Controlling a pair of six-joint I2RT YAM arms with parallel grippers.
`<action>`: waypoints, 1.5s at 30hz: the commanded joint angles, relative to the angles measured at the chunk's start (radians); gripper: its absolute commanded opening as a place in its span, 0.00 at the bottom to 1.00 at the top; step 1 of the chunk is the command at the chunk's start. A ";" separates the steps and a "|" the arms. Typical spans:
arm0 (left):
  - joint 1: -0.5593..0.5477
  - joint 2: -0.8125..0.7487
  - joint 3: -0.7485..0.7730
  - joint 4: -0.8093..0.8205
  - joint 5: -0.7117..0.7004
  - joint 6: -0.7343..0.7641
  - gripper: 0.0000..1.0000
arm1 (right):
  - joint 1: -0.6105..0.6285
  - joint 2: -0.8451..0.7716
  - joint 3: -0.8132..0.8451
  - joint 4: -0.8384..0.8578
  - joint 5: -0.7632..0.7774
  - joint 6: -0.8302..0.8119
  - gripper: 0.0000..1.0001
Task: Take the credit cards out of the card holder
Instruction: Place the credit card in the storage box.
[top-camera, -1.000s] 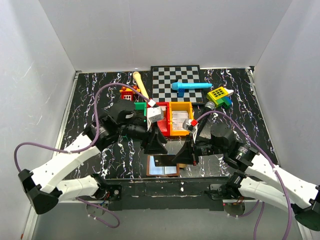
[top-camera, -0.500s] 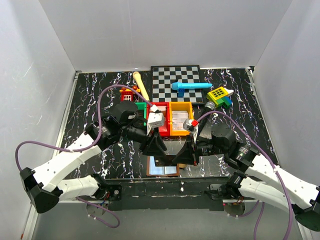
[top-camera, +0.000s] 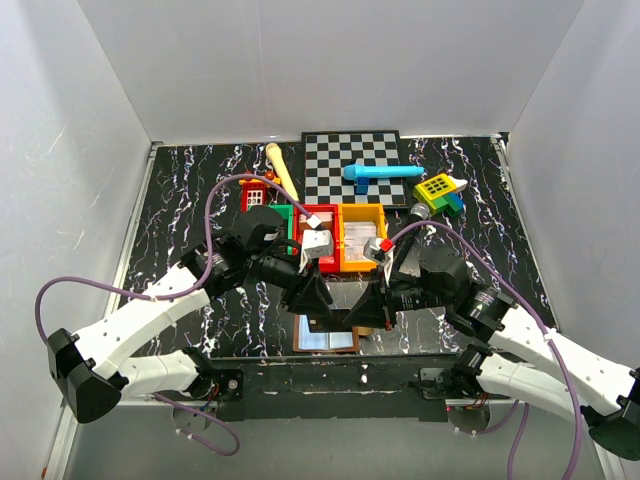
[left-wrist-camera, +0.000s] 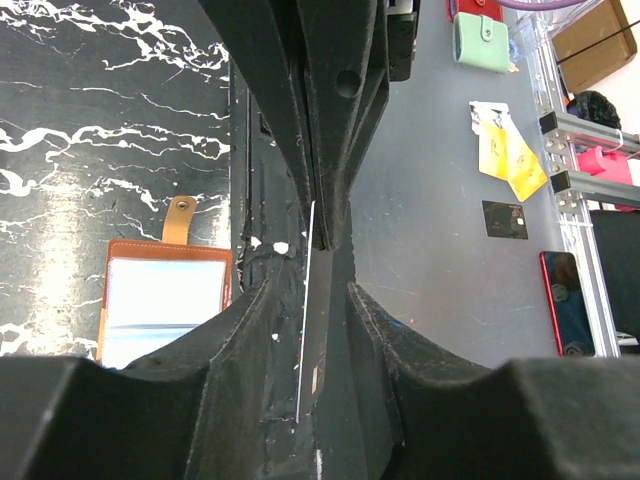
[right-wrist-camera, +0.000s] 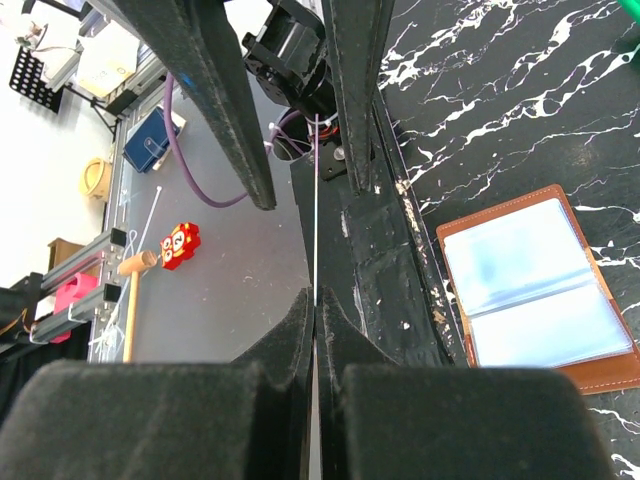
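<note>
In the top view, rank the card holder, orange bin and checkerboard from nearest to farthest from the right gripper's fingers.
1. card holder, near edge, right beside the right gripper
2. orange bin, mid-table
3. checkerboard, at the back

1. The tabletop (top-camera: 180, 200) is a black marble-look sheet with white veins, smooth and with a light sheen.
2. The card holder (right-wrist-camera: 540, 290) has a brown leather-like cover. Its pale blue-grey inner panels look like glossy clear plastic film.
3. The card (left-wrist-camera: 318, 340) is thin, stiff plastic with a smooth dark face and a white edge.
4. The left gripper (left-wrist-camera: 322, 300) and right gripper (right-wrist-camera: 315, 300) have matt black, faintly grainy jaws.
5. The orange bin (top-camera: 345, 262) is glossy moulded plastic.
</note>
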 joint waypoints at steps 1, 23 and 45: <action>-0.002 -0.003 -0.016 0.007 -0.005 0.013 0.33 | 0.002 -0.006 0.052 0.030 -0.008 0.004 0.01; -0.002 -0.031 -0.037 0.050 -0.037 -0.003 0.26 | 0.004 -0.006 0.040 0.041 -0.008 0.013 0.01; -0.002 -0.058 -0.056 0.039 -0.040 0.014 0.00 | 0.007 -0.022 0.045 0.018 0.016 0.027 0.43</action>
